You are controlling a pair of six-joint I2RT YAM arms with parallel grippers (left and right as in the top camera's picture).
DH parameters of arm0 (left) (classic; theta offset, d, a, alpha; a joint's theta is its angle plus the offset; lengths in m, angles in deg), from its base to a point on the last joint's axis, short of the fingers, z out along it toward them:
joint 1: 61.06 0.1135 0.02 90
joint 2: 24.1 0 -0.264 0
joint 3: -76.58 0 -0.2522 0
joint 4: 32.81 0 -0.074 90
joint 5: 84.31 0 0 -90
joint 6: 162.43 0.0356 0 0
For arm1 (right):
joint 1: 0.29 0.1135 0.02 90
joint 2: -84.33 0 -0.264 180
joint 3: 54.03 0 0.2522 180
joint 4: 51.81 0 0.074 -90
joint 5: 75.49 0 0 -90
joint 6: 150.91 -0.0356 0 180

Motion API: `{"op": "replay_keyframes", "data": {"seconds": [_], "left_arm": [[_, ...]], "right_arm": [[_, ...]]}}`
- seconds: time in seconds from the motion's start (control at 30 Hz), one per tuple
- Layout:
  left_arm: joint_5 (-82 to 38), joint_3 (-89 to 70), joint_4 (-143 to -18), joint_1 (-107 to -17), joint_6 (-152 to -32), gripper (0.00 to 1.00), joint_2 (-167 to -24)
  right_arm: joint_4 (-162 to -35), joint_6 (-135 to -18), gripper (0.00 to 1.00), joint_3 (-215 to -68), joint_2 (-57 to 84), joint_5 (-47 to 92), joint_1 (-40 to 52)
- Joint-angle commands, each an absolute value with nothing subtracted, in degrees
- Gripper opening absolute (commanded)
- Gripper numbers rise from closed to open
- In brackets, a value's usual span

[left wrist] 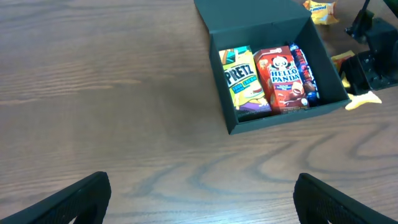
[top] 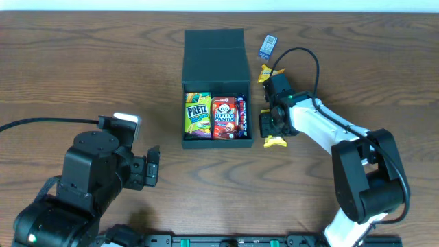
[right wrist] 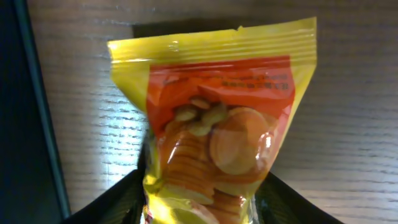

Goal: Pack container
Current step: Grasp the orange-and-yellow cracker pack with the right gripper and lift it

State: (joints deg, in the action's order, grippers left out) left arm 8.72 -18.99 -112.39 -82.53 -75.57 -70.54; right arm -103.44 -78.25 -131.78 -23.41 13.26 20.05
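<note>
Notes right hand [top: 272,132] clamped on yellow biscuit packet [right wrist: 217,118]. Finds black container [top: 216,143] on desk [top: 82,62], immediately left of that hand, lid open, holding Pretz box [top: 197,114] and Hello Panda box [top: 224,118]. Records left hand [top: 151,167] with fingers apart, container ahead and to its right.

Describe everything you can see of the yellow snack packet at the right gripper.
The yellow snack packet is a glossy plastic pouch with a crimped top seal and an orange-red panel picturing round crackers and nuts; its print is too blurred to read. The right gripper pinches its lower part, beside the right wall of the container, over the wooden table.
</note>
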Motion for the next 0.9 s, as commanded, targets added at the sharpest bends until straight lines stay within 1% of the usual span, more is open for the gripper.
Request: {"op": "replay_keyframes", "data": {"seconds": [0.0, 0.27, 0.5, 0.6, 0.67, 0.87], "left_arm": [[9.2, -19.2, -112.6, -82.4, -75.8, 0.95, -70.5], [9.2, -19.2, -112.5, -82.4, -75.8, 0.95, -70.5], [9.3, -19.2, -112.5, -82.4, -75.8, 0.95, -70.5], [9.3, -19.2, -112.5, -82.4, -75.8, 0.95, -70.5], [9.3, -19.2, -112.5, -82.4, -75.8, 0.95, -70.5], [9.2, -19.2, -112.5, -82.4, -75.8, 0.95, -70.5]], "right_arm": [[-103.4, -78.0, 0.51, -131.4, -25.0, 13.5, 20.4], [-103.5, -78.0, 0.33, -131.4, -25.0, 13.5, 20.4], [-106.2, -78.2, 0.27, -134.7, -25.0, 13.5, 20.4], [-110.1, -78.2, 0.22, -139.5, -25.0, 13.5, 20.3], [-112.2, -78.2, 0.21, -142.9, -25.0, 13.4, 20.3], [-118.9, -78.2, 0.2, -154.7, -25.0, 13.0, 20.2]]}}
